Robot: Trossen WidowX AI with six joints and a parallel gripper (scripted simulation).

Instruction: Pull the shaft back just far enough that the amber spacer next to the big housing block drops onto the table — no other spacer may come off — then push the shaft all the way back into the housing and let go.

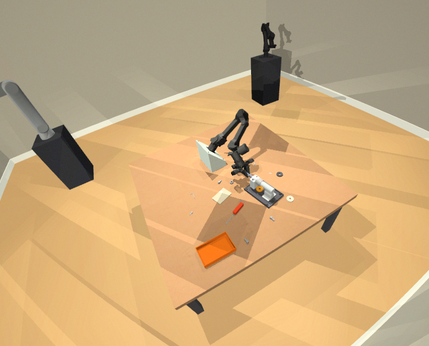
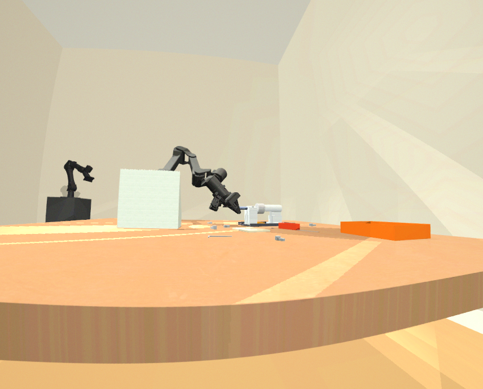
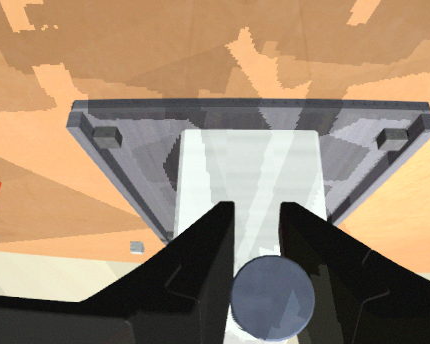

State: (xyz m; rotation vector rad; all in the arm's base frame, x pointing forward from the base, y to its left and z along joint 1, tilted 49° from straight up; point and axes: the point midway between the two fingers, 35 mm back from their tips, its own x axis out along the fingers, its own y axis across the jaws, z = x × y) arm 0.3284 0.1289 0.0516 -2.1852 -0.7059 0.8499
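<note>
My gripper (image 1: 247,174) (image 2: 238,211) (image 3: 256,216) is shut on the blue-grey shaft (image 1: 249,175) (image 2: 244,208) (image 3: 272,298), whose round end shows between the fingers in the wrist view. The shaft enters the white upright block (image 1: 252,182) (image 2: 250,215) (image 3: 251,165). Behind it, pale rings (image 1: 259,180) (image 2: 259,208) sit in line with the white cylindrical housing (image 1: 268,186) (image 2: 273,208). The amber spacer (image 1: 259,187) (image 2: 260,222) lies low on the dark base plate (image 1: 257,197) (image 3: 151,145), off the shaft. The shaft's far end is hidden.
A pale wedge (image 1: 211,160) (image 2: 149,198) stands near the arm's base. A dark ring (image 1: 279,173) and a cream ring (image 1: 289,199) lie beside the plate. A red screwdriver (image 1: 238,208), a cream pad (image 1: 221,196), small bolts and an orange tray (image 1: 221,258) (image 2: 409,231) lie farther off.
</note>
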